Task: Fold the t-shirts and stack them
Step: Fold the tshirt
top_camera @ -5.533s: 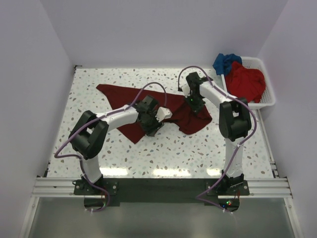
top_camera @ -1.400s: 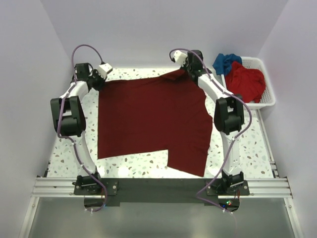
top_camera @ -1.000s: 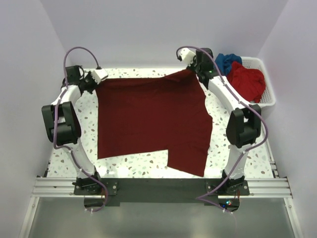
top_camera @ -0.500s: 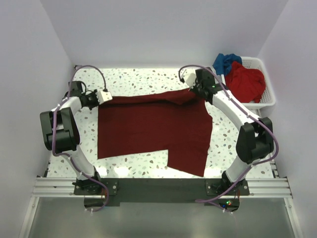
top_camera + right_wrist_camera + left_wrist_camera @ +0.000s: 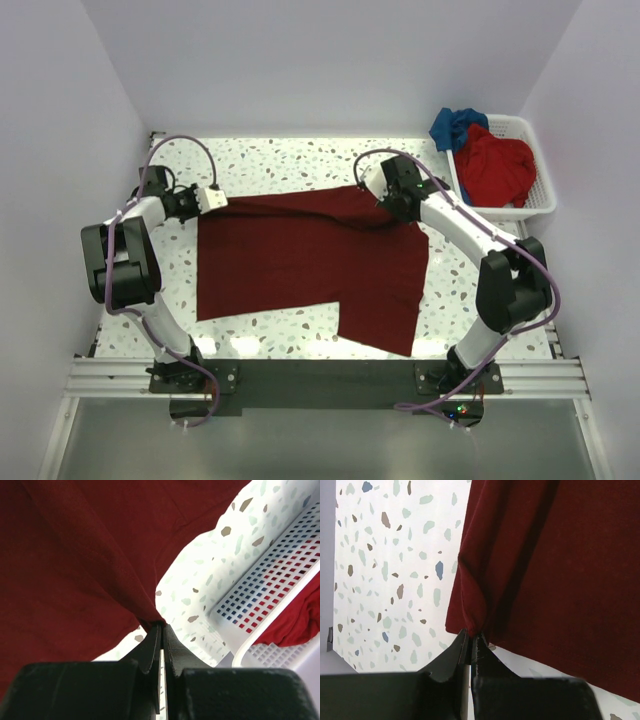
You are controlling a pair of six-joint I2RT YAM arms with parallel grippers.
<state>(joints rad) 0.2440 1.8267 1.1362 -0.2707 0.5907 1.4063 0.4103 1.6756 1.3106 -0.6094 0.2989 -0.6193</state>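
Left wrist: left gripper (image 5: 471, 639) pinching maroon t-shirt (image 5: 555, 565) edge | right wrist: right gripper (image 5: 161, 630) pinching it too

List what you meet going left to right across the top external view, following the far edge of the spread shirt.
left tool → dark maroon t-shirt → right tool → white basket
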